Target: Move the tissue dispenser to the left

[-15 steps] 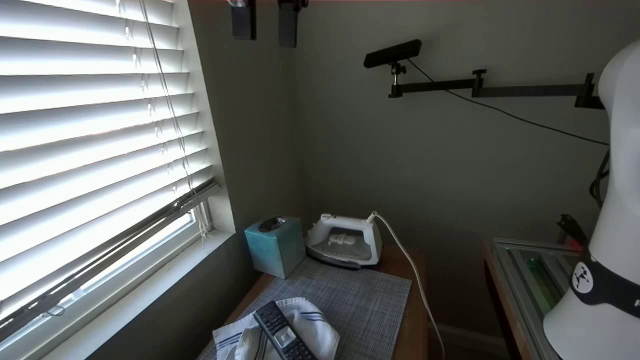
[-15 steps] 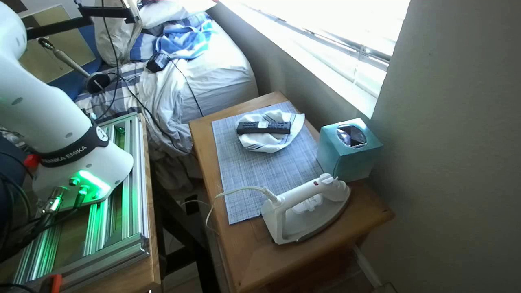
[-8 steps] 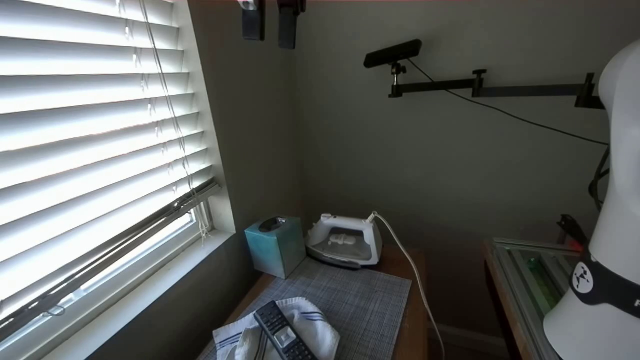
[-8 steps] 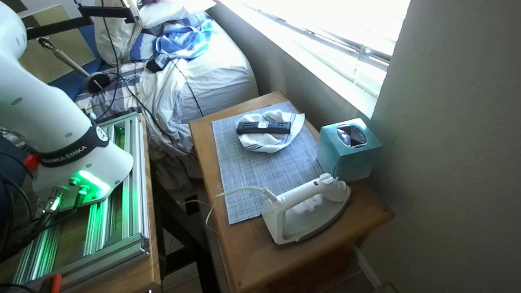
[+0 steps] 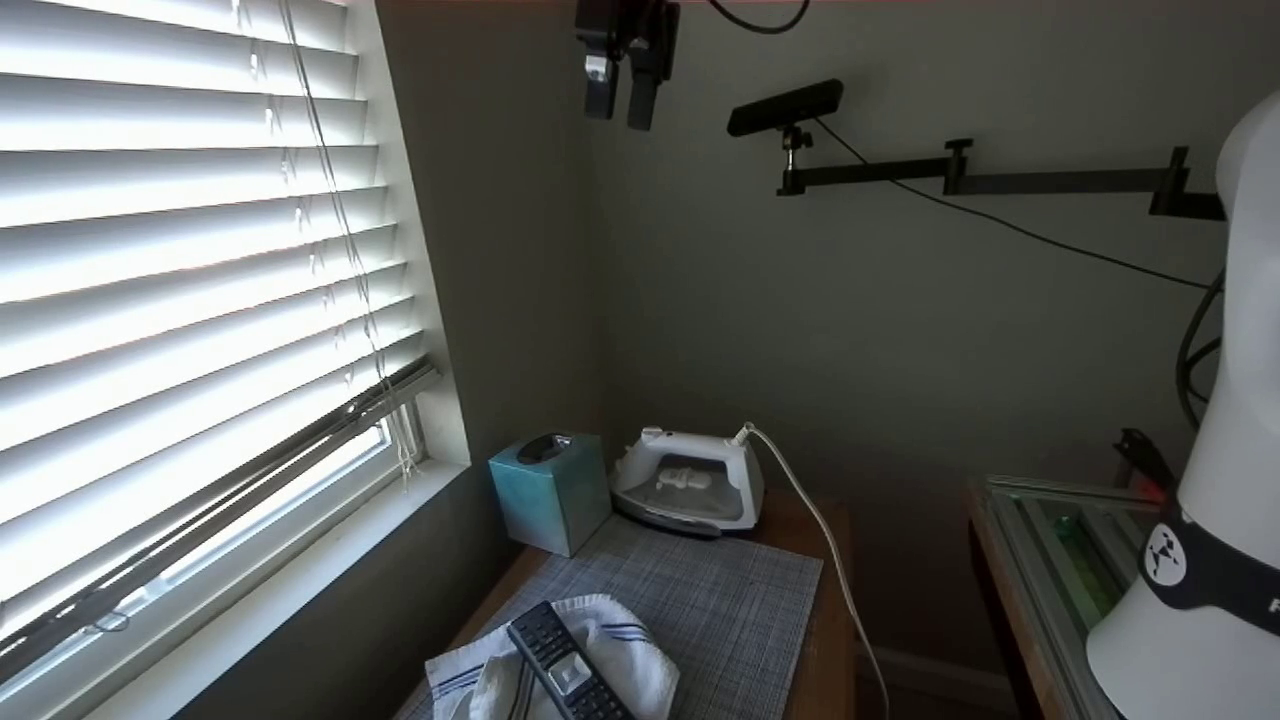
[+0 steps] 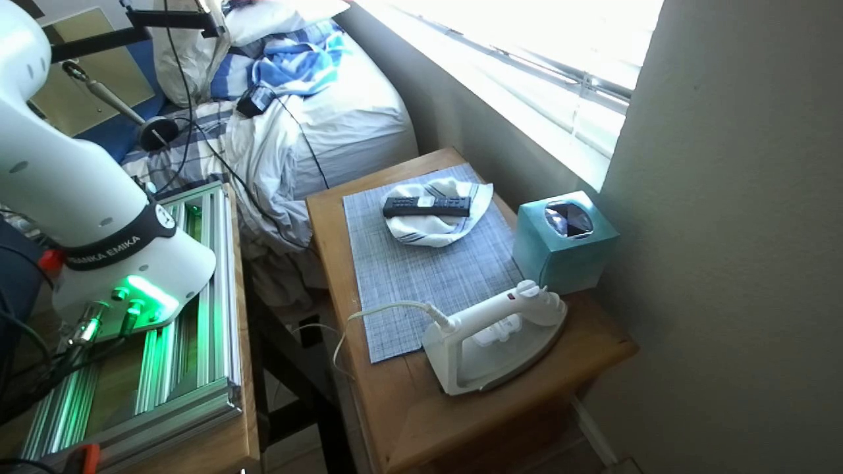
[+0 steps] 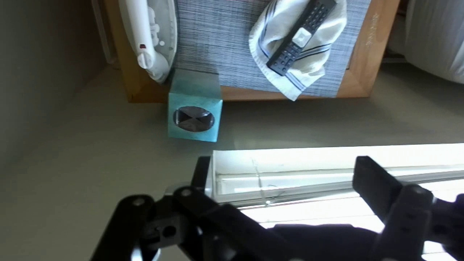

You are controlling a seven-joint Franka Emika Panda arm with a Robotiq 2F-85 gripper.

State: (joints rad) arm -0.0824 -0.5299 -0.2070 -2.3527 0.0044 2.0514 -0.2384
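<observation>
Currently your gripper (image 5: 620, 115) hangs tips-down, high abv the table (image 6: 421, 421) in an exterior view, well apart from everything on it. Your wrist view shows the fingers (image 7: 377, 185) spread wide, w/ windowsill (image 7: 308, 159) & blinds (image 7: 297, 214) visible btwn them. Your tissue dispenser (image 6: 560, 257), a teal box w/ an oval opening on top, stands upright on the table by the wall (image 6: 724, 263), near the windowsill; in the wrist view it's beyond the fingertips, nearer the finger at that view's left. Just beside it you've got the white iron (image 6: 487, 316); can't tell if they touch. Its pale cord (image 6: 395, 304) hangs off the table edge. You see the grey mat (image 6: 428, 283) flat on the table in both exterior views, its edge right by the dispenser's base. On the mat, a bunched white cloth (image 6: 428, 234) w/ dark stripes has a black remote (image 6: 427, 207) lying across it, apart from the dispenser. Your arm's base (image 6: 178, 263), w/ a green light (image 6: 151, 293) lit, stands on a separate bench (image 6: 224, 441) w/ alum. rails (image 6: 211, 309) in an exterior view. Beyond the table: the bed (image 6: 369, 112) w/ rumpled covers (image 6: 303, 62).
</observation>
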